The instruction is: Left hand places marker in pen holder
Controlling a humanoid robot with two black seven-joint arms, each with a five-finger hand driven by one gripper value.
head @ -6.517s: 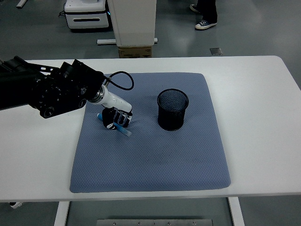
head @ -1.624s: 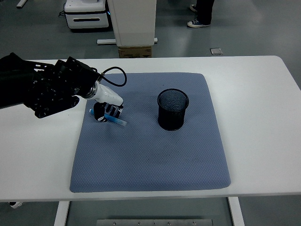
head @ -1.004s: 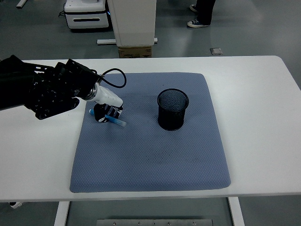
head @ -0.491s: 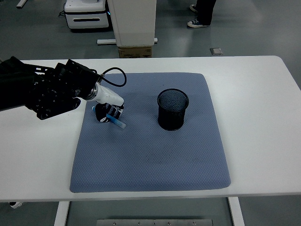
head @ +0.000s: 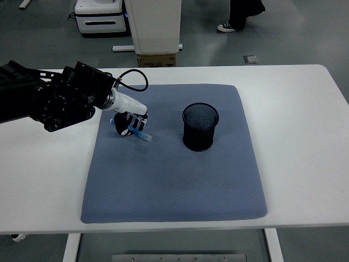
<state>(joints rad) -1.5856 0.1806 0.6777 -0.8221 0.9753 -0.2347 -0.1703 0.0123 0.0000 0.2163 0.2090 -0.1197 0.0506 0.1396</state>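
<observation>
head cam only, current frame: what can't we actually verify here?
- Marker, head view: only its blue ends show; the left hand covers the middle, so the finger contact is hidden.
- Whether the marker clears the blue mat: not settled from above.
- Pen holder interior: dark mesh, contents unreadable.
- Right arm: out of frame.
- Person at top: cut off by the edge, only legs and shoes show.

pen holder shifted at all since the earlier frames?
No. The pen holder sits at the same spot on the blue mat, right of centre about midway between its far and near edges.
</observation>
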